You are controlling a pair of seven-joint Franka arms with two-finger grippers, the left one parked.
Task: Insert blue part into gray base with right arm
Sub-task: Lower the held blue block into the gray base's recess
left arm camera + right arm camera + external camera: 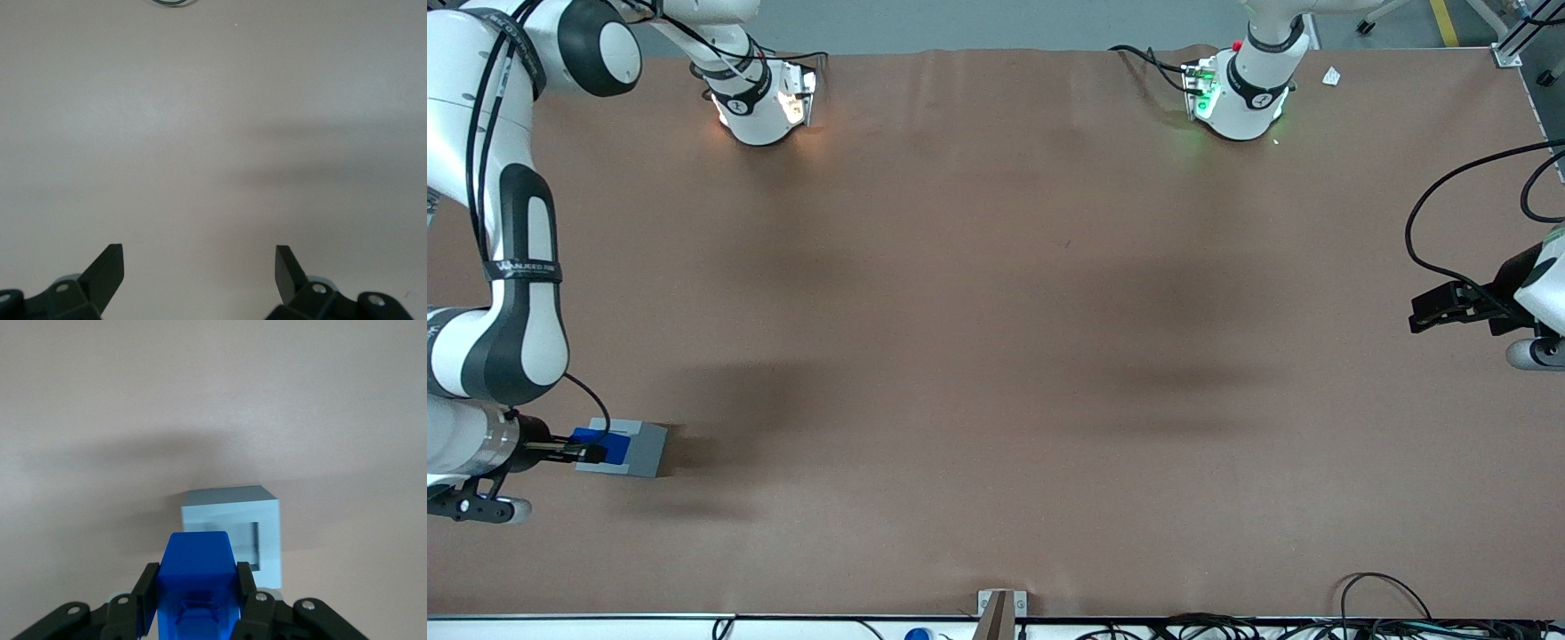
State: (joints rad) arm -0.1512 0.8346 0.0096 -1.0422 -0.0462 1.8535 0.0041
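The pincer [197, 600] grips the blue part [197, 577], a smooth bright plastic block, just above the gray base [232, 532], which sits on the matte brown worktop [996, 356] toward the working arm's end. The base is a pale square block with a square recess in its top. If the part descends off-centre or tilted, its edge could catch the recess rim and jam.
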